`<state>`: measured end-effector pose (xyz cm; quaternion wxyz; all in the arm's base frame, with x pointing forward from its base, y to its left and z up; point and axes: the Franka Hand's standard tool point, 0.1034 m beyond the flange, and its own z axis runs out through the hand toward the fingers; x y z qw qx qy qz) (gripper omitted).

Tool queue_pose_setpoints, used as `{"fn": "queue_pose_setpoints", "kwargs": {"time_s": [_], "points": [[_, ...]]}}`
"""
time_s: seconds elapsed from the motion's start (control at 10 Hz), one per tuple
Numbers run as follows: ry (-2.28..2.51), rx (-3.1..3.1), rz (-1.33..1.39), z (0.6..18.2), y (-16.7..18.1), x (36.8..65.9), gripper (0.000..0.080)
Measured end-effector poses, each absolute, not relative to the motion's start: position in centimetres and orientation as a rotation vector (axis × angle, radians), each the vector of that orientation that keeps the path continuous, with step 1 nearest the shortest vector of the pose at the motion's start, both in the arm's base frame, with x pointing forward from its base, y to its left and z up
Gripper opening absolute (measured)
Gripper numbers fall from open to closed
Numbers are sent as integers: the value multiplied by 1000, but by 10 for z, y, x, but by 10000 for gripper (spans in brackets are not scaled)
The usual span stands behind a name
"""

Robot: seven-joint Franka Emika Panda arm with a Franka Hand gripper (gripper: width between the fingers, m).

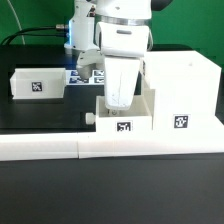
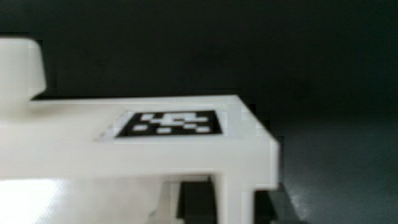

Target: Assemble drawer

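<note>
A small white open-top tray [image 1: 128, 121] with a black-and-white tag on its front stands at the table's middle, touching the large cube-like casing [image 1: 182, 92] on the exterior view's right. My gripper [image 1: 119, 100] reaches down into this tray. In the wrist view the tray's tagged wall [image 2: 173, 123] takes up the lower left of the picture, and my gripper [image 2: 233, 205] has its dark fingers [image 2: 196, 200] on both sides of that wall, shut on it. A round knob [image 2: 16, 68] sticks out from the tray. A second tagged tray [image 1: 38, 84] lies apart at the exterior view's left.
A long low white L-shaped bar [image 1: 110, 148] runs along the front of the parts. The marker board [image 1: 88, 75] lies behind the arm on the black table. The arm's body hides part of the area behind the middle tray.
</note>
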<state>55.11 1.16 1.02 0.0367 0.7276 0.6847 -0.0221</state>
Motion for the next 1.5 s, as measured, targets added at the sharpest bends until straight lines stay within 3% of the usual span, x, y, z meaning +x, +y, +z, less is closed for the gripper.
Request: {"fn": "queue_pose_setpoints", "kwargs": {"time_s": [1.5], "points": [[2122, 2211, -79, 10, 9, 551, 42]]}}
